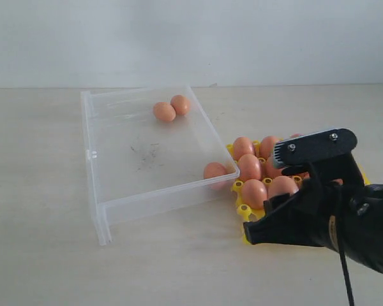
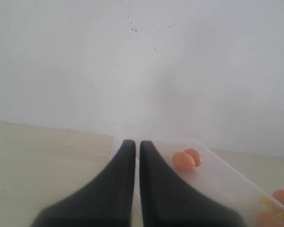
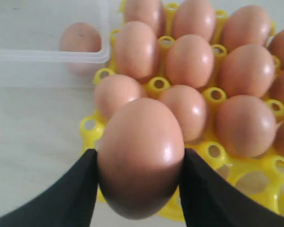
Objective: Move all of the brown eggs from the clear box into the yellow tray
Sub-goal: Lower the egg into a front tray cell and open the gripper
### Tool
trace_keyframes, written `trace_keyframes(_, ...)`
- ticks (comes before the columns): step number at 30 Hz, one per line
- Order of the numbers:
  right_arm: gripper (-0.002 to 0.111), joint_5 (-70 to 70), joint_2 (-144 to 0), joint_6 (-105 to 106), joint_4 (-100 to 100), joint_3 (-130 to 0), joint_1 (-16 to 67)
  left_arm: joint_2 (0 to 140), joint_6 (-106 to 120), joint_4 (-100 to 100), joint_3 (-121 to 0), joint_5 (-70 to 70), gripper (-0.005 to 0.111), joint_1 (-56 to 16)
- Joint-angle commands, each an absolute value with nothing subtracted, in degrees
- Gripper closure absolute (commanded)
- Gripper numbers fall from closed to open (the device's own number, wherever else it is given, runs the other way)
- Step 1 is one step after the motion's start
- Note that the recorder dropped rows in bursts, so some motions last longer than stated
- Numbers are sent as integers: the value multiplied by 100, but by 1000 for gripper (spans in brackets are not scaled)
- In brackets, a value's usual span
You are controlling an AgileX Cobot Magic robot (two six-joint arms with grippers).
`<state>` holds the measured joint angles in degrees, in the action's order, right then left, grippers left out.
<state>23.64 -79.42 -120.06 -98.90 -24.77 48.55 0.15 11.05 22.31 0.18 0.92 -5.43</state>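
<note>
The left gripper (image 2: 137, 144), seen only in its own wrist view, has its 2 black fingers pressed almost together with nothing between them. In the exterior view the shallow transparent plastic box (image 1: 92, 166) fills the centre-left of the frame. 2 orange-brown oval eggs (image 1: 164, 112) lie touching near its upper right corner, and 1 lone egg (image 1: 214, 171) sits in its lower right corner. Just right of that corner lies the bright yellow openwork egg tray (image 1: 244, 210), with most of its cups filled by brown eggs (image 1: 249, 167). At lower right the right gripper (image 3: 138, 161) clamps 1 held egg (image 3: 139, 137) between its black fingers over the tray's front edge.
</note>
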Motion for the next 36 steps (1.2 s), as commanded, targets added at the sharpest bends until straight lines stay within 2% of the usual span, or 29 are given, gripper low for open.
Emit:
trace_keyframes(1,109,2194,-7952,-12003,-9544,-2667,4857,0,1062,2292,0,0,103,-587)
trace_keyframes(6,109,1613,-8201,-12003,-9273,-2676,4857,0,1062,2292,0,0,103,-587)
trace_keyframes(29,108,2256,-9737,-12013,-9284,-3264,4857,0,1062,2292,0,0,103,-587)
trace_keyframes(32,101,2163,-9724,-12013,-9200,-3264,4857,0,1062,2292,0,0,103,-587)
trace_keyframes(36,75,2134,-9688,-12004,-9200,-3273,4857,0,1062,2292,0,0,103,-587)
